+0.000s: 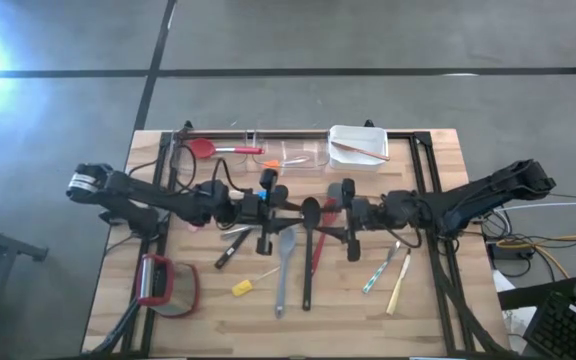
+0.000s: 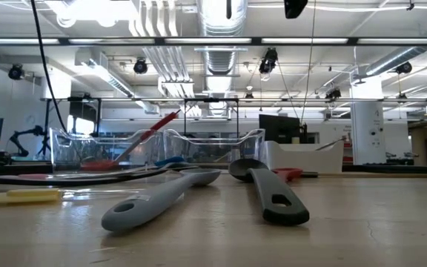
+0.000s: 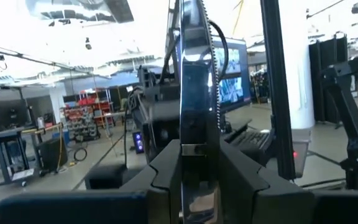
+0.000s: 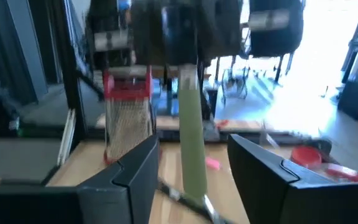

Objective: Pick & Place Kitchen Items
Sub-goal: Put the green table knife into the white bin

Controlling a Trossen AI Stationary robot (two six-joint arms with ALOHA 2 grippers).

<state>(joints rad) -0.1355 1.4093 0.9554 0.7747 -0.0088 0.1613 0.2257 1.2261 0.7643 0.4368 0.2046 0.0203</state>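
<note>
Mid-frame over the wooden table [image 1: 438, 300], the left gripper [image 3: 194, 186] clamps a metal utensil [image 3: 194, 93] while the right gripper [image 4: 191, 168] gapes empty around it, so it should close and take it over

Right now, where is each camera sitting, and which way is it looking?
High view: above the table, looking straight down; left gripper and right gripper nearly meet mid-table.
Low view: at tabletop height, looking level across a grey spatula and black spoon into the room; no arm shows.
Left wrist view: on that wrist, facing the room; its fingers clamp a shiny metal utensil.
Right wrist view: on that wrist, facing the table; its open fingers show.
High and low views share the spatula and spoon.
</note>
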